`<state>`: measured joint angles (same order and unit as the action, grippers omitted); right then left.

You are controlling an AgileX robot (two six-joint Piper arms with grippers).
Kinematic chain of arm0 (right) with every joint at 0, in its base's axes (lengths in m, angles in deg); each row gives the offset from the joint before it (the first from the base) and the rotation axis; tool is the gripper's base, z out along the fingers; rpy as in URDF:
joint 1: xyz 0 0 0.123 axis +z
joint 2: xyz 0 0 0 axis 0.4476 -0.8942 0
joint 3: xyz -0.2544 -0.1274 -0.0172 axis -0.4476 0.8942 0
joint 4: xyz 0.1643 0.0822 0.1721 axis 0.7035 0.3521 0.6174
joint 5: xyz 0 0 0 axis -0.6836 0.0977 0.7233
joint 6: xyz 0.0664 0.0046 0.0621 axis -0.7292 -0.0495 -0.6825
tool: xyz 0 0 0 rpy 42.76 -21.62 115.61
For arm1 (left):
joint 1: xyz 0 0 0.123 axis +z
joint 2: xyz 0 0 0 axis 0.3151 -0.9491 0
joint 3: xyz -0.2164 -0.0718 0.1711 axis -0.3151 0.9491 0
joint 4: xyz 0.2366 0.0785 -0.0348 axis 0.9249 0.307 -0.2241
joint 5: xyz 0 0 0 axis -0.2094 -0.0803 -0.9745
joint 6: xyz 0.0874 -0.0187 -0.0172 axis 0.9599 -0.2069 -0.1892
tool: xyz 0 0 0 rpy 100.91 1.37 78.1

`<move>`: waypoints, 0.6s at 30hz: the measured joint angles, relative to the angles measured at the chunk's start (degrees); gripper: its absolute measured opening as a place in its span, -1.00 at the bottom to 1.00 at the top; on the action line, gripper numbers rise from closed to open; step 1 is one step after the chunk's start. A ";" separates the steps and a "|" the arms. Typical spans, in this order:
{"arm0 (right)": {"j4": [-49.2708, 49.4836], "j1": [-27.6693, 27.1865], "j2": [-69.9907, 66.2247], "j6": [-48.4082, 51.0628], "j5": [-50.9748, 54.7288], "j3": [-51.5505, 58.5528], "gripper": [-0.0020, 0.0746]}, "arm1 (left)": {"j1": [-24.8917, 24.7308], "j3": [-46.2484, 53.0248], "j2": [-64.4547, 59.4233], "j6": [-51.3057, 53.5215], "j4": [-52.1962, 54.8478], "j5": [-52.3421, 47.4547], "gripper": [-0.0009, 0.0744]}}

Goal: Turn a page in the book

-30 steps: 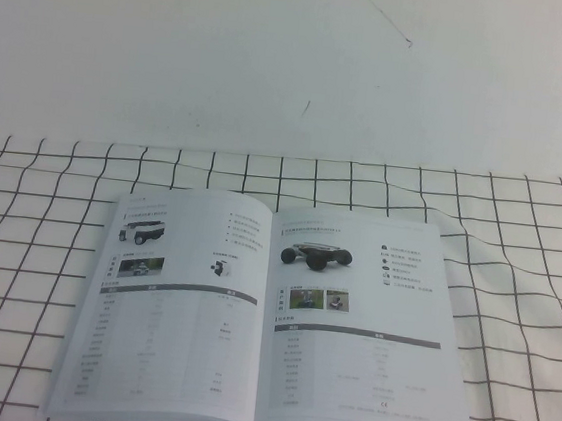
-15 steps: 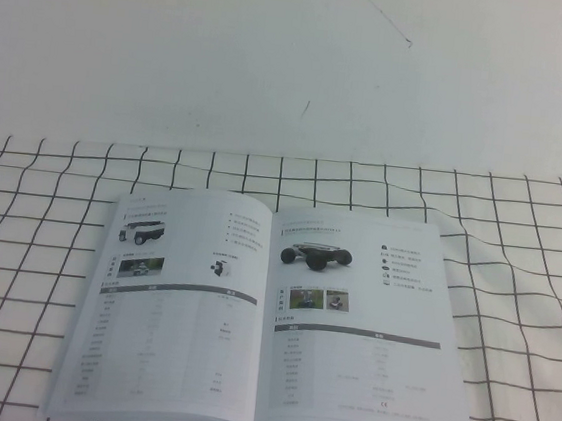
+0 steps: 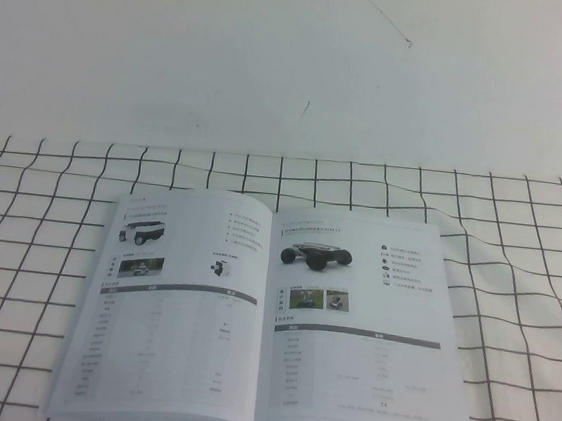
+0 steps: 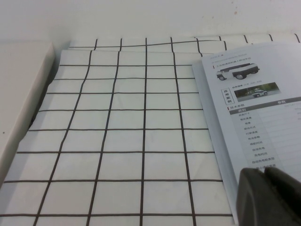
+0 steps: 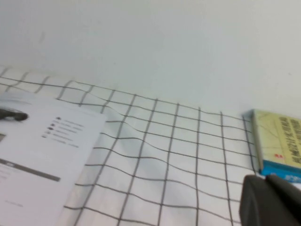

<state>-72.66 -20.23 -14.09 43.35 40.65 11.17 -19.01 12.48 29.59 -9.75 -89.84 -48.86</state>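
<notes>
The book (image 3: 250, 318) lies open and flat on the checked cloth, near the front of the table. The page (image 3: 359, 324) is its right-hand leaf, with a dark chassis picture, an icon list, two small photos and a grey-barred table. Neither gripper shows in the high view. In the left wrist view my left gripper (image 4: 265, 171) is shut and empty, just off the book's left-hand page (image 4: 256, 117). In the right wrist view my right gripper (image 5: 266, 178) is shut and empty, well apart from the page's outer edge (image 5: 42, 150).
The black-lined white cloth (image 3: 513, 295) is rippled to the right of the book. A yellow and blue box (image 5: 277, 143) lies on the cloth close to my right gripper. A pale raised ledge (image 4: 19, 94) borders the cloth beyond the book's left side.
</notes>
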 joint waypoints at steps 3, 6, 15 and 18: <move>-0.35 -3.79 2.93 0.85 -0.62 4.58 -0.95 | 0.00 0.00 0.00 0.00 0.00 0.00 -0.98; -0.46 -6.10 3.39 1.54 -1.31 9.16 -0.95 | 0.00 0.00 0.00 0.00 0.00 0.00 -0.98; 0.62 -8.13 3.59 1.84 -3.59 12.27 -0.95 | 0.00 0.00 0.08 0.24 -0.07 0.00 -0.98; 0.71 -8.13 3.59 1.84 -3.50 12.27 -0.95 | 0.00 0.00 0.08 0.24 -0.07 0.00 -0.98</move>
<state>-71.95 -28.36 -10.50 45.18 37.15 23.44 -19.01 12.48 29.66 -9.51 -89.91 -48.86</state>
